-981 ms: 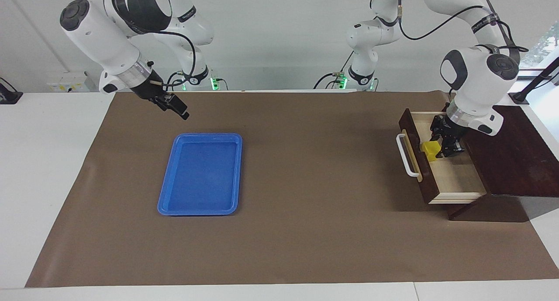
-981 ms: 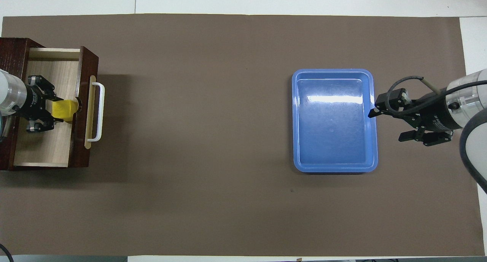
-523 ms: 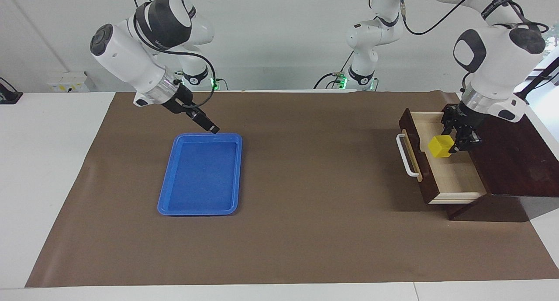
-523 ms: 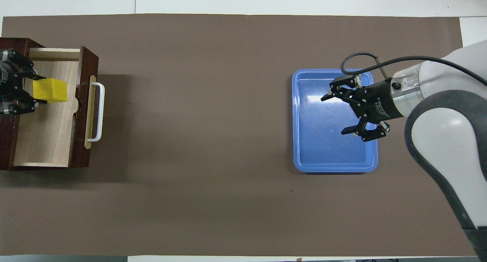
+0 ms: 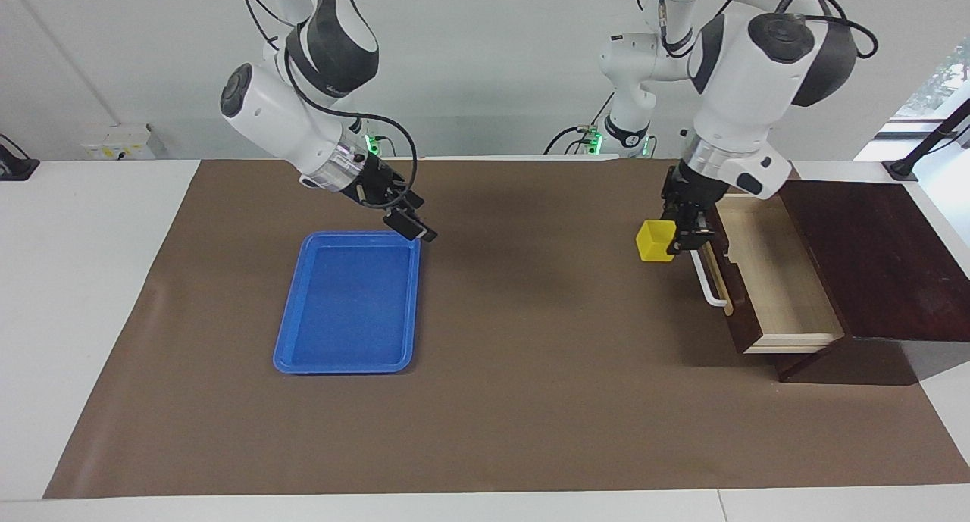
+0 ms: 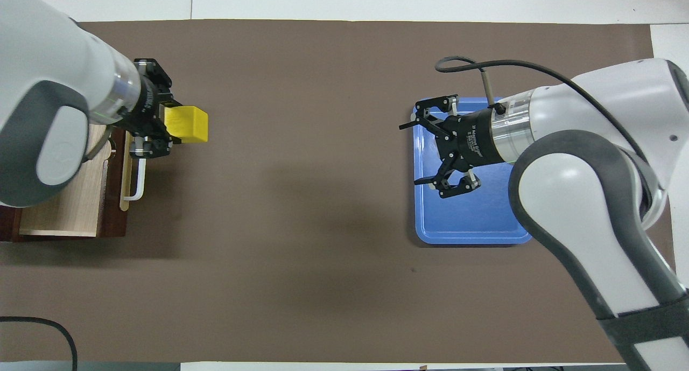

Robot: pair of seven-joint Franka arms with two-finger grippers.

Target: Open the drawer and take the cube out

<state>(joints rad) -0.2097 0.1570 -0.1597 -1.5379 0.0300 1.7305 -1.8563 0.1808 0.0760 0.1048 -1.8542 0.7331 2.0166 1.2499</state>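
While the left end effector (image 5: 671,239) is gripping the cube (image 5: 655,241) in the air, you are carrying it just clear of the drawer (image 5: 765,276), over the mat (image 5: 530,370) in front of the handle (image 5: 706,279). The drawer is standing pulled out of the box (image 5: 879,264) at the left arm's end of the table (image 5: 83,295), its pale inside showing nothing in it.

By my reading, opening and lifting are done and you are now moving the cube away to hand it to your right end effector. Keep the grip firm and the cube level, since it is sticking out past the fingertips toward the table's middle in the overhead view. Stay high enough that nothing is catching the handle or the drawer front as the wrist is swinging past. Let the right end effector close on the cube before letting go, so the cube is not tumbling.

Your right end effector (image 6: 430,150) is hanging with its fingers spread wide, holding nothing, over the edge of the tray (image 6: 473,220) that is facing the table's middle. Since it is meant to receive the cube, keep it waiting there and bring the cube between its fingers slowly.

Underneath, the brown mat is covering most of the white table and is lying flat, with only the tray and the box on it. A plain white wall is standing at the robots' end.
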